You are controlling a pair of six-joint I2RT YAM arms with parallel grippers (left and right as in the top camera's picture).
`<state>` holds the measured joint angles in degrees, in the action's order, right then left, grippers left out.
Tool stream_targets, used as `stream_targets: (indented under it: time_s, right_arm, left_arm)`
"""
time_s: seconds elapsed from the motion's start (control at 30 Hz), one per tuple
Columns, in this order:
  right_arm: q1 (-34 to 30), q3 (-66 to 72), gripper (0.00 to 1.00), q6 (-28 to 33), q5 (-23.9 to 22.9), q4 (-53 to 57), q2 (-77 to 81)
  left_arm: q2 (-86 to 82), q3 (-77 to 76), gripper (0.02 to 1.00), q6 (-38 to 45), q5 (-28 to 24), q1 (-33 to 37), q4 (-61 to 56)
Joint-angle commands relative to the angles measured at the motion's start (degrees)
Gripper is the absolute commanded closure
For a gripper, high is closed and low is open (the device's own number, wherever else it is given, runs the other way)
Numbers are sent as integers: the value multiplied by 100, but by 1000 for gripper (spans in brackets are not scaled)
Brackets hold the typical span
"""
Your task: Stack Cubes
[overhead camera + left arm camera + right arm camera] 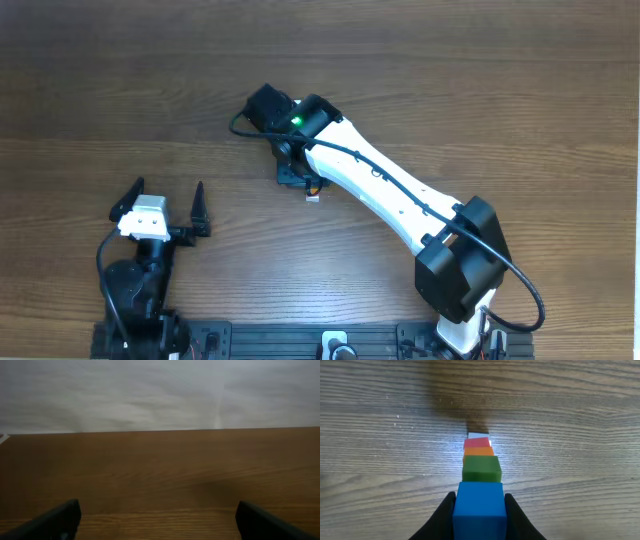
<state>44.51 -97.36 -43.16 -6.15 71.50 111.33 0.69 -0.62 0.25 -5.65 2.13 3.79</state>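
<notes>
A stack of cubes stands on the wooden table (380, 435): white (479, 436) at the bottom, then red (477, 442), orange (479, 451) and green (481, 468). The blue cube (479, 510) sits on top, with my right gripper (479, 502) shut on its two sides. From above, the right gripper (293, 160) hangs over mid-table, and a bit of the stack (311, 192) peeks out beside it. My left gripper (165, 205) rests near its base at the front left, open with nothing between its fingers (55, 521).
Bare wood surrounds the stack on all sides. The right arm's white link (385, 190) crosses the table diagonally from the front right. A pale wall (160, 395) stands beyond the table's far edge.
</notes>
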Motion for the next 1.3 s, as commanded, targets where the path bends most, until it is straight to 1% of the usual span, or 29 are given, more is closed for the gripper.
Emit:
stream_targets:
  time_s: [0.03, 0.4, 0.5, 0.53, 0.57, 0.63, 0.67, 0.73, 0.83, 0.87, 0.9, 0.97, 1.0, 1.07, 1.17, 1.3]
  right_arm:
    - [-59, -114, 991, -98, -35, -22, 74]
    - [-103, -114, 987, -118, -33, -57, 197]
    - [-103, -114, 967, -118, -33, -57, 197]
    - [-103, -114, 939, -118, -33, -57, 197]
    - [-103, -114, 833, -118, -31, -52, 197]
    - [-103, -114, 682, -118, -31, -55, 197]
    - [-103, -114, 586, -118, -31, -55, 197]
    - [-103, -114, 465, -120, -31, -55, 197]
    - [-103, -114, 364, -120, -31, -57, 197]
    - [-103, -114, 286, -118, -31, -57, 197]
    - [-109, -116, 156, -118, -33, -61, 197]
    - [-142, -116, 36, -118, -33, -68, 195]
    - [-179, -116, 9, -116, -33, -85, 195]
    - [-280, -122, 7, -35, -33, -144, 192]
    - [-531, -168, 9, 280, -35, -240, 192]
    - [-1051, -387, 9, 859, -35, -247, 192]
  left_arm:
    - [-33, 31, 18, 85, -52, 39, 2]
    - [-33, 31, 18, 83, -55, 39, 4]
    - [-33, 31, 20, 85, -52, 39, 2]
    - [-33, 31, 18, 85, -52, 39, 4]
    - [-33, 31, 18, 85, -55, 39, 2]
    - [-33, 31, 18, 83, -52, 39, 4]
    - [-33, 31, 18, 83, -52, 39, 4]
    - [-31, 31, 18, 85, -52, 39, 4]
    - [-33, 31, 18, 85, -52, 39, 4]
    - [-33, 31, 20, 85, -52, 39, 2]
    - [-31, 31, 18, 85, -52, 39, 4]
    - [-33, 31, 18, 85, -55, 39, 2]
    - [-33, 31, 18, 85, -52, 39, 2]
    - [-33, 31, 18, 83, -52, 39, 2]
    - [-31, 31, 18, 83, -52, 39, 4]
    - [-33, 31, 18, 83, -52, 39, 2]
